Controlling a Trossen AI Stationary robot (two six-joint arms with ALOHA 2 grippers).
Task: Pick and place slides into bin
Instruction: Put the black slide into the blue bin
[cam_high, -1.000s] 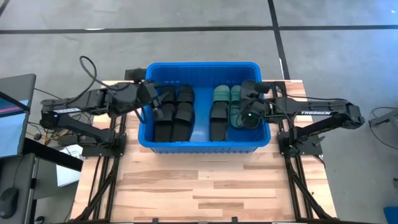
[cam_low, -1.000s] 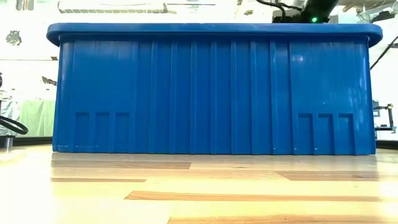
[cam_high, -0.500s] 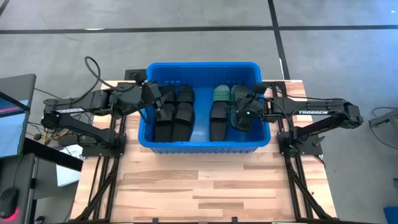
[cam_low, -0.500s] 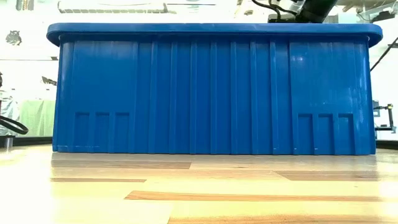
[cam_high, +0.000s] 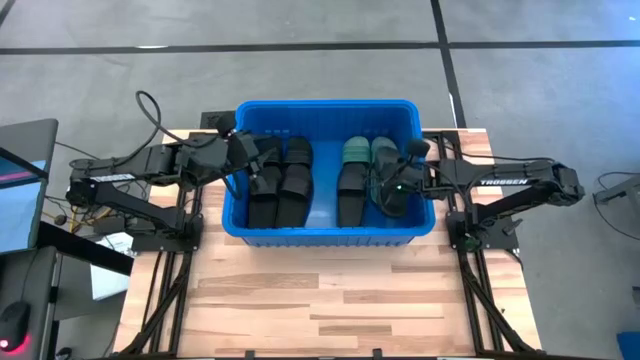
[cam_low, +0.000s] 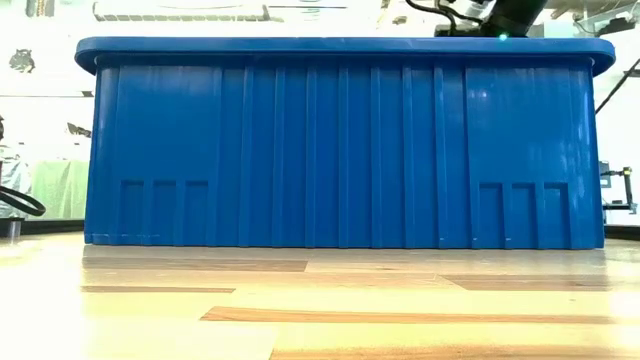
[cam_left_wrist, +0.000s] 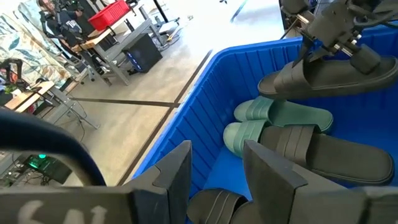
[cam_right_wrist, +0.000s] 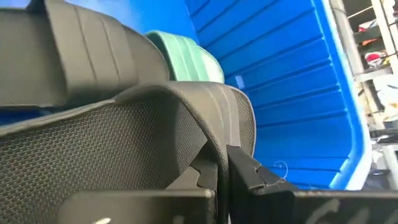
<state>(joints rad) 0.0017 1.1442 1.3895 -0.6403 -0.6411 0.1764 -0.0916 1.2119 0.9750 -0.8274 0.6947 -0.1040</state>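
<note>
the right gripper (cam_high: 385, 188) sits over the right half of the bin (cam_high: 325, 236), its fingers clamped on the strap of a black slide (cam_left_wrist: 326, 76). in the left wrist view that slide hangs clear above the others, tilted, not resting on anything. a second ago the gripper was nearer the bin's right wall; since then it has shifted inward over the two teal slides (cam_high: 366, 153), and the carried slide now covers part of the right one. between the half-second mark and now it has barely moved, so the carry looks about over.

the left gripper (cam_high: 255, 170) is over the left half of the bin, well above the black slides (cam_high: 280, 182) stacked there. its fingers (cam_left_wrist: 180, 171) stand apart with nothing between them, and it has not moved over the last second.

no slides show on the table (cam_high: 330, 290) in the high view; all that can be seen are in the bin or held over it. my reading is that this is the last placement: the right gripper needs only to lower a little and let go. the risk is slight, the slide landing crooked across the teal pair.
</note>
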